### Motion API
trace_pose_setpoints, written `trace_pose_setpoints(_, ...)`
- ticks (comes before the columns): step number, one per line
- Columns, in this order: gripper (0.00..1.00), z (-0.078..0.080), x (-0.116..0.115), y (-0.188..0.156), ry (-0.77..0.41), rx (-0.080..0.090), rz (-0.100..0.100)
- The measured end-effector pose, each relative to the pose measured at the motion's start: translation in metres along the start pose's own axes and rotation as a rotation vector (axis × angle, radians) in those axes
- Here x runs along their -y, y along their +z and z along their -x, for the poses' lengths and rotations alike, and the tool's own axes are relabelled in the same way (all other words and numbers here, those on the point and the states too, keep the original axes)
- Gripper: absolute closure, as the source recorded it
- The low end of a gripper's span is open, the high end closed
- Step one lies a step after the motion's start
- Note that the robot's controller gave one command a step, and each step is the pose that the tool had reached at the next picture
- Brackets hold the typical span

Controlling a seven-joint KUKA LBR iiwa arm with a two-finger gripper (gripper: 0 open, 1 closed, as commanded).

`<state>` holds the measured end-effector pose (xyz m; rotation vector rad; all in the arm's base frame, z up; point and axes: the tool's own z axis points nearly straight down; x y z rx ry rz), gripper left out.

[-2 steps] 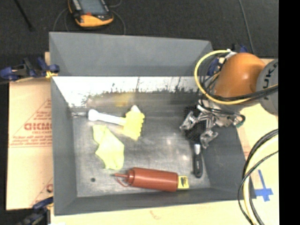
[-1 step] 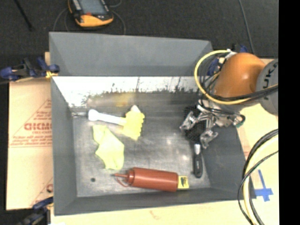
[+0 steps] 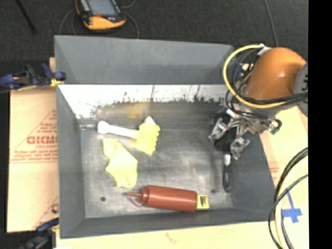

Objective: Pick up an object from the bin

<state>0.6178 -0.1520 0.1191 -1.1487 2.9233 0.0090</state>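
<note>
My gripper (image 3: 231, 137) hangs over the right side of the bin, close to the right wall. Just below it in the view, a thin dark pen-like stick (image 3: 226, 176) with a pale upper tip lies along the foot of that wall. A red-brown squeeze bottle (image 3: 168, 197) with a yellow label lies on its side along the front of the floor, its nozzle pointing left. The gripper touches neither of them as far as I can see.
A yellow brush (image 3: 147, 137) with a white handle lies at the back left of the floor. A crumpled pale yellow cloth (image 3: 121, 165) sits in front of it. The arm's orange cover and cables hang over the bin's right rim.
</note>
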Motion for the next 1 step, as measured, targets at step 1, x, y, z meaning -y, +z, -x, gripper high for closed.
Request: trace_pose_setpoints(1, 1.0, 0.042, -0.003, -0.1294, -0.001, 0.001, -0.006)
